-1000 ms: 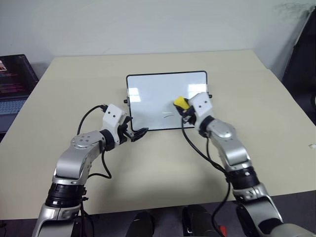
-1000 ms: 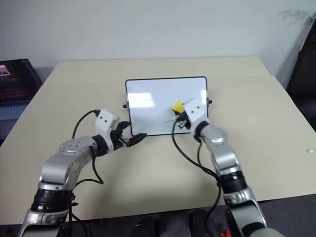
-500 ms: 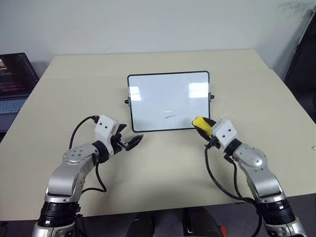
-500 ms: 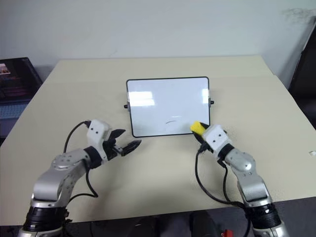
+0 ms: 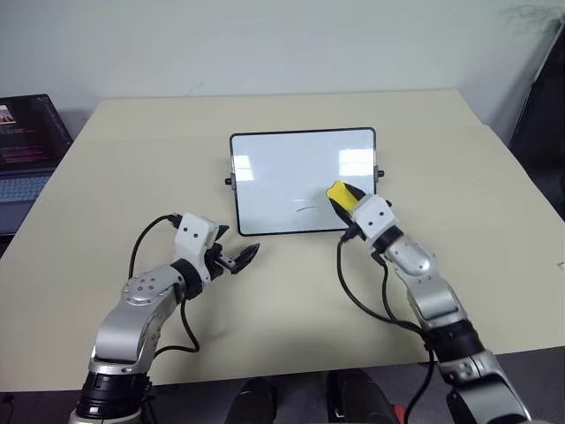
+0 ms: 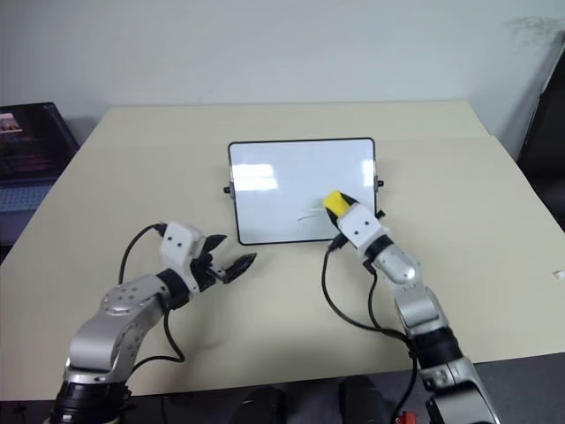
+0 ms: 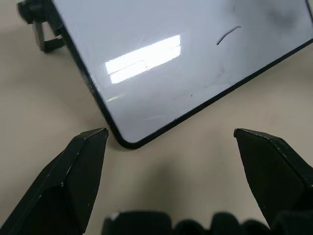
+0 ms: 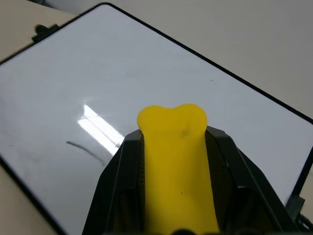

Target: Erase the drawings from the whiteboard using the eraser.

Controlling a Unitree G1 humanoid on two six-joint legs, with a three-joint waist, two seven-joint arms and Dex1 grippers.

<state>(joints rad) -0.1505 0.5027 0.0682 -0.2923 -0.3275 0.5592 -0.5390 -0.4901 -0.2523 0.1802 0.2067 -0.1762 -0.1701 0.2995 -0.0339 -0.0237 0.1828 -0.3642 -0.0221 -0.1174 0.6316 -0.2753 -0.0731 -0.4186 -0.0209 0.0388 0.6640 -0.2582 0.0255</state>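
The whiteboard lies on the tan table with its black frame all round. One short dark curved stroke of the drawings sits near its near edge, also seen in the wrist views. My right gripper is shut on the yellow eraser, whose tip is over the board's near right part, just right of the stroke. I cannot tell whether it touches the board. My left gripper stands open over the table, just short of the board's near left corner.
A dark laptop sits off the table's left side. A dark object stands past the right edge. Black cables trail from both wrists over the table in front of the board.
My right gripper swung the eraser off the board toward its near right corner, then back onto the near right part. The left gripper drew back a little from the board's corner.
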